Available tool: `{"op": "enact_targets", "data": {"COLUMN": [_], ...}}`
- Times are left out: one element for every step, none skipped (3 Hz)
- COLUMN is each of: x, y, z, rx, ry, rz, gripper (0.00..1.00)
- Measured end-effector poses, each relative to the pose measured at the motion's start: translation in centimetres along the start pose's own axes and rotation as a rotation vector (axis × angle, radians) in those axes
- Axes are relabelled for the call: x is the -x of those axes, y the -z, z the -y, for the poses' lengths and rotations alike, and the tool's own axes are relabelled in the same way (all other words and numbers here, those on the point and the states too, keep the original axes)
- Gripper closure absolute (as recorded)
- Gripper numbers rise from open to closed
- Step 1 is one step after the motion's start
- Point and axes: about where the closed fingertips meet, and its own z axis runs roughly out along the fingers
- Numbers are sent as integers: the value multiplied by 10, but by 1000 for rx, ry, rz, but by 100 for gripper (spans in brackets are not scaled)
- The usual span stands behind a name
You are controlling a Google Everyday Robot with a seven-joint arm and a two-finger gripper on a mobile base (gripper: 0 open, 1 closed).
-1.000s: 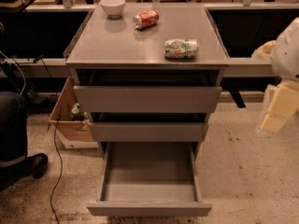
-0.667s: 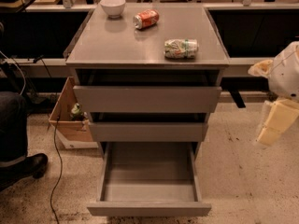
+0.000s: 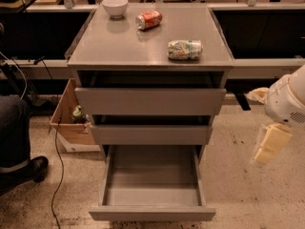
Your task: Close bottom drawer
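The bottom drawer (image 3: pixel 151 213) of the grey cabinet (image 3: pixel 143 51) is pulled far out toward me, and its grey box interior is empty. The middle drawer (image 3: pixel 151 134) and the top drawer (image 3: pixel 150 101) above it stand slightly out. My gripper (image 3: pixel 269 144) hangs from the white arm at the right edge of the view. It is to the right of the cabinet, at about the height of the middle drawer, and apart from all the drawers.
A white bowl (image 3: pixel 115 6), an orange can (image 3: pixel 149 19) and a crushed green can (image 3: pixel 185 49) lie on the cabinet top. A cardboard box (image 3: pixel 66 120) stands at the cabinet's left. A person's leg and shoe (image 3: pixel 19 161) and a cable (image 3: pixel 58 175) are at left.
My arm and gripper have moved down and slightly left, closer to the cabinet's right side. The drawers and the things on top have not moved.
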Motion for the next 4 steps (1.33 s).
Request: {"op": "enact_targets", "data": {"x": [-3, -16, -38, -59], "y": [-10, -49, -114, -184], "z": [-7, -24, -39, -45], "rx": [-2, 13, 17, 19], "ry": [3, -3, -23, -42], "rz": [20, 72, 145, 220], "gripper": [0, 0, 0, 0]}}
